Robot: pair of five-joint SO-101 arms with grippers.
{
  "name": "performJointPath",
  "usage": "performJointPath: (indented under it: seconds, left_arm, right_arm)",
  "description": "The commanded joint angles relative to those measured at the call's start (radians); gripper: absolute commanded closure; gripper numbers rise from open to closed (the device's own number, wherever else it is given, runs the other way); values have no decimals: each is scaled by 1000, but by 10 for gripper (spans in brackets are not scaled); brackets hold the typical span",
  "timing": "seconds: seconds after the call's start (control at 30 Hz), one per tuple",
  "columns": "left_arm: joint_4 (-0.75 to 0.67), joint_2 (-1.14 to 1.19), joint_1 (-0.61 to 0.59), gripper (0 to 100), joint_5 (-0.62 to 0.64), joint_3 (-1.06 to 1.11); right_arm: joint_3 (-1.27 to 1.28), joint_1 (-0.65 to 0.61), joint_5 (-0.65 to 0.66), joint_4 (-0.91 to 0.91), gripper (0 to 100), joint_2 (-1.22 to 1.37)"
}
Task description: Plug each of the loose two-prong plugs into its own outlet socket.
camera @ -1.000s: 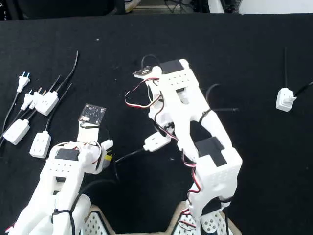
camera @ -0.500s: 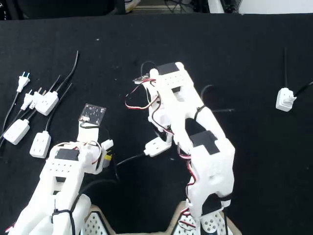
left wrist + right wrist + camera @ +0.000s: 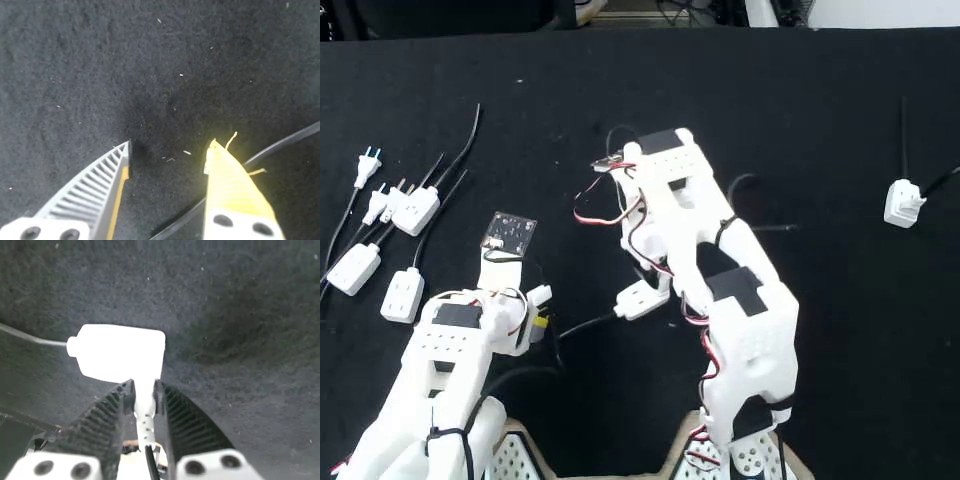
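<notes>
Black cloth (image 3: 820, 120) — right hand (image 3: 145, 385) pinching plug (image 3: 144, 407) (at socket (image 3: 120, 352)); left hand (image 3: 170, 144) spread.

The left gripper (image 3: 170, 145) hangs over the black counter (image 3: 150, 60), its jaws spread wide with bare cloth between the tips and nothing held. One finger (image 3: 95, 192) is pale and ribbed, with a thin yellow strip along its inner edge. The other finger (image 3: 231, 185) is wrapped in yellow tape, and a frayed thread of that tape (image 3: 232, 140) curls up just beside its tip. A thin black cable (image 3: 280, 145) lies on the counter and passes under the taped finger. Small pale specks of lint (image 3: 186, 152) are scattered over the cloth, several of them between the jaws.
</notes>
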Motion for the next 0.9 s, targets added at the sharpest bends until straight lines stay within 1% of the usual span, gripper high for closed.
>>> performJointPath:
  seconds: [0.0,0.17,0.27,0.5,0.67,0.73,0.87]
  left_arm:
    - [-6,-8,13,754,8,-4]
    - [-6,-8,15,754,8,-4]
    - [-6,-8,15,754,8,-4]
    - [-8,-8,15,754,8,-4]
    - [-8,-8,15,754,8,-4]
    - [-8,-8,15,754,8,-4]
    - [-8,-8,12,754,8,-4]
  right_arm:
    - [22,-17,-11,-46,988,-10]
    - [25,-17,-11,-48,988,-16]
    - [51,-34,-11,-49,988,-67]
    - [326,-126,-48,-233,987,-341]
    - [384,-123,-28,-269,982,-387]
    - [383,-126,-25,-272,949,-387]
    - [375,-129,-18,-287,844,-397]
